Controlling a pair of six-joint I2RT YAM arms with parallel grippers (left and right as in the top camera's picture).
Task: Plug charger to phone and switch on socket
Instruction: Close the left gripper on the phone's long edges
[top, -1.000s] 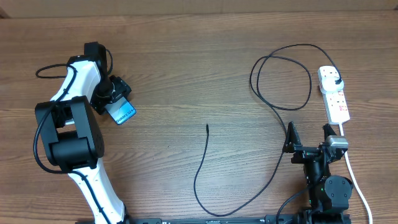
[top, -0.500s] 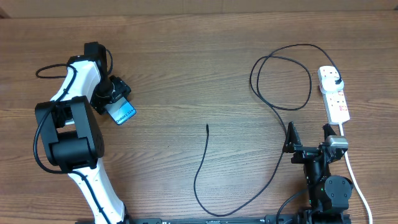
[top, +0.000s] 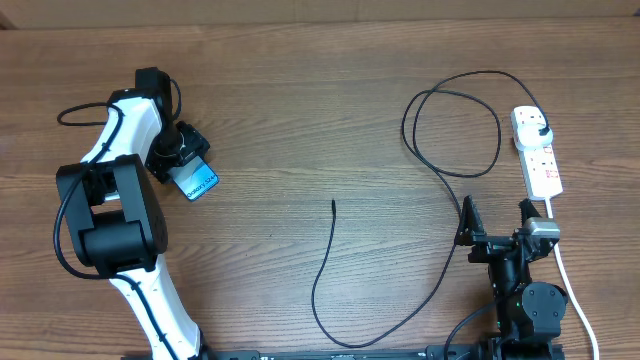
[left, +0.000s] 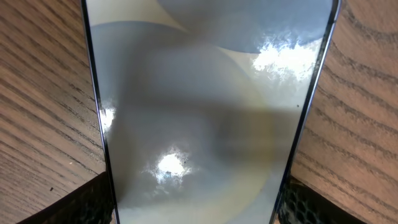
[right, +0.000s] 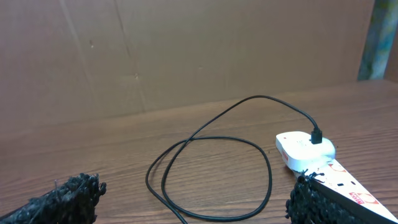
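Left gripper, overhead view: closed on the middle of the phone, which sits tilted, screen up, far across the table from the socket. The right gripper is parked just short of the socket's cord end, jaws wide apart and holding nothing. The charger has its plug seated at the socket's far end, and its connector tip lies loose roughly midway between socket and phone. Risk noted: the cable loops close beside the socket, so drawing the tip toward the phone could tighten the loop and drag the strip or strain the plug. Left wrist view: the phone fills the frame over bare wood, with both fingertips flush against its long edges. The hold is on smooth, narrow edges only, so the phone could pivot or slip under insertion force. The charging port is not visible (orientation cannot be confirmed), so a misaligned push is possible. Right wrist view: the open fingers frame the charger's loop and the socket. The thin tip lies flat and may escape a pinch. The switches show only as small red marks, so a press could land off target and shove the unanchored strip.
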